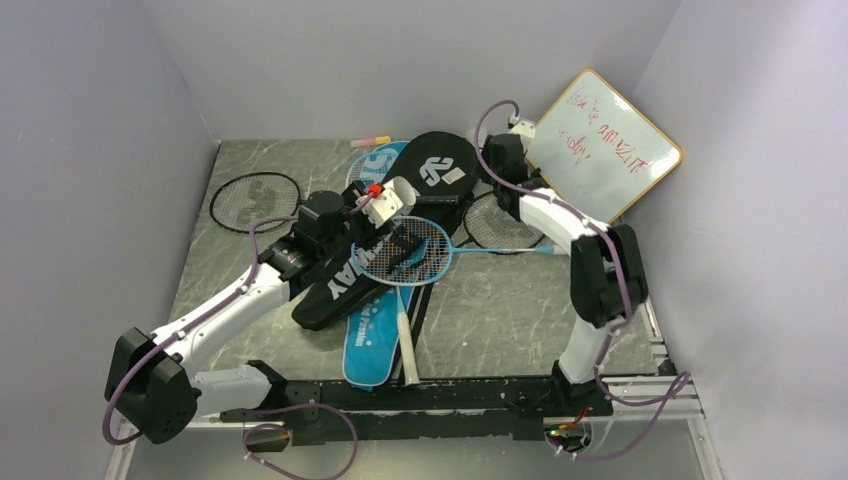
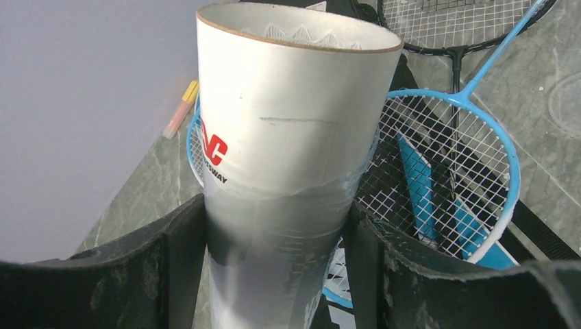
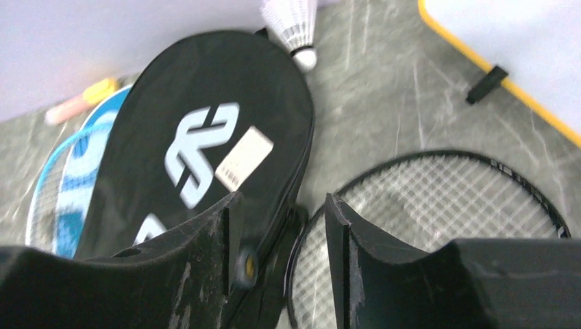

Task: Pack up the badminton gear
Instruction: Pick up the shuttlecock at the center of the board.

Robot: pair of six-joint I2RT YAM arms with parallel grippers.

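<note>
My left gripper is shut on a white tube with red lettering, holding it above the pile; a feather edge shows inside the tube's open mouth. Below it a light-blue racket lies on the black bag, which crosses the blue bag. My right gripper is open, low over the black bag's edge and the rim of a black racket. A white shuttlecock lies past the bag's far end. Another black racket lies far left.
An orange-rimmed whiteboard with red writing leans on the right wall, close to my right arm. A pink and yellow marker lies by the back wall. Grey walls close in the table on three sides.
</note>
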